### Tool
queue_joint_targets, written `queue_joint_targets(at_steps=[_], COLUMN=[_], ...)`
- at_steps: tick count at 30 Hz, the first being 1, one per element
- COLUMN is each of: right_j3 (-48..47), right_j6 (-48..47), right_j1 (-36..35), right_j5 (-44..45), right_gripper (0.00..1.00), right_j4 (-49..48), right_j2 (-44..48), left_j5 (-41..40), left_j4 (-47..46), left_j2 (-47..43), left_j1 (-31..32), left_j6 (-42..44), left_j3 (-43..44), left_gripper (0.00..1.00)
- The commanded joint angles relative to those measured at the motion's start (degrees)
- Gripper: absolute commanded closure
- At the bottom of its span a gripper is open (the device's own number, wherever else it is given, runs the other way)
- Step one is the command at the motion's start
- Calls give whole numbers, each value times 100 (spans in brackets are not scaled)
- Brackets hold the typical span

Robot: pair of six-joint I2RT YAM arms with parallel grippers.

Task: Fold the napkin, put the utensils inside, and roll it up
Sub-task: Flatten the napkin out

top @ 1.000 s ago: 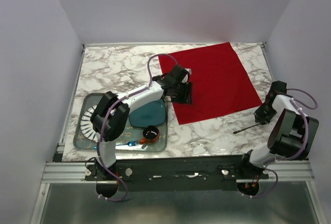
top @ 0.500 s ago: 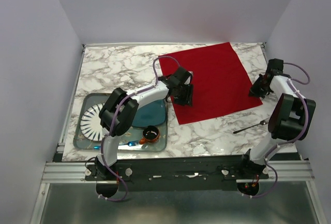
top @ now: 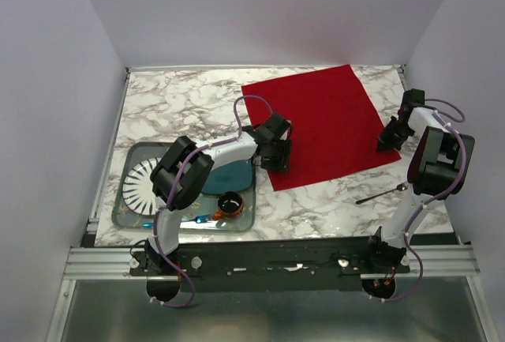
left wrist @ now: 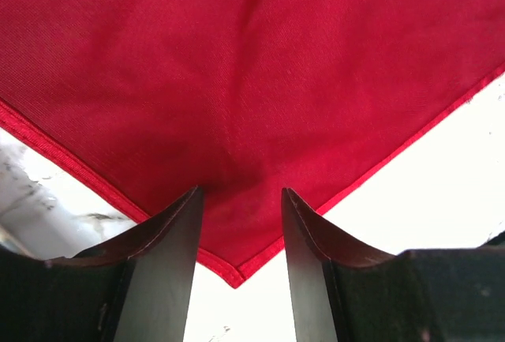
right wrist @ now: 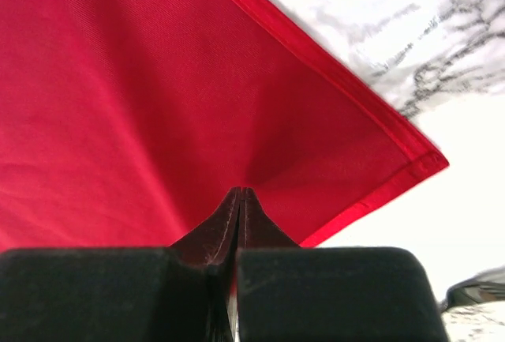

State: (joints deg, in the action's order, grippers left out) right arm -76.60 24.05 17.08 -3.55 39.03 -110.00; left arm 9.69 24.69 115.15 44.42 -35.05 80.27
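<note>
The red napkin (top: 323, 121) lies spread flat on the marble table. My left gripper (top: 276, 160) stands open over its near-left corner. In the left wrist view (left wrist: 241, 196) the two dark fingers straddle that hemmed corner of the napkin (left wrist: 252, 81) without touching each other. My right gripper (top: 387, 140) is at the napkin's right corner. In the right wrist view (right wrist: 241, 192) its fingers are pressed together, and the napkin (right wrist: 158, 105) puckers toward their tips. The silver fork (top: 383, 193) lies on the table near the right arm, apart from the cloth.
A glass tray (top: 126, 216) at the near left holds a white striped plate (top: 140, 184), a teal plate (top: 225, 174), a small dark cup (top: 230, 202) and a blue plastic utensil (top: 201, 218). Walls close in the back and both sides.
My right gripper has left the fork's side and travelled back to the napkin's right corner. The left gripper has slid a little toward the near-left corner.
</note>
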Motion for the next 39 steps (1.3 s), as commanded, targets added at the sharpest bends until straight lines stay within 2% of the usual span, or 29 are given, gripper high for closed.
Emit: queue_joint_targets(at_steps=[1, 19, 23, 28, 33, 36, 39], right_j3=[214, 101, 268, 391, 654, 568, 549], right_j6=[-366, -287, -252, -358, -489, -604, -709], right_j1=[32, 111, 199, 208, 41, -282, -1160], right_j5=[575, 680, 1251, 1558, 1471, 1427, 1708], right_gripper=[93, 91, 91, 91, 90, 81, 62], right_j4=[299, 773, 800, 764, 379, 176, 123], right_j2=[-49, -145, 57, 162, 689, 1277, 1989], left_j5=[50, 76, 76, 164, 103, -2, -248], left_j4=[-175, -219, -166, -192, -104, 88, 220], left_j2=[-195, -441, -502, -573, -906, -1345, -2021], left_j1=[110, 251, 251, 260, 269, 269, 260], left_j6=[-151, -125, -37, 50, 147, 252, 367], left_j3=[-301, -644, -644, -644, -504, -214, -12], left_gripper=[47, 45, 44, 44, 41, 39, 35])
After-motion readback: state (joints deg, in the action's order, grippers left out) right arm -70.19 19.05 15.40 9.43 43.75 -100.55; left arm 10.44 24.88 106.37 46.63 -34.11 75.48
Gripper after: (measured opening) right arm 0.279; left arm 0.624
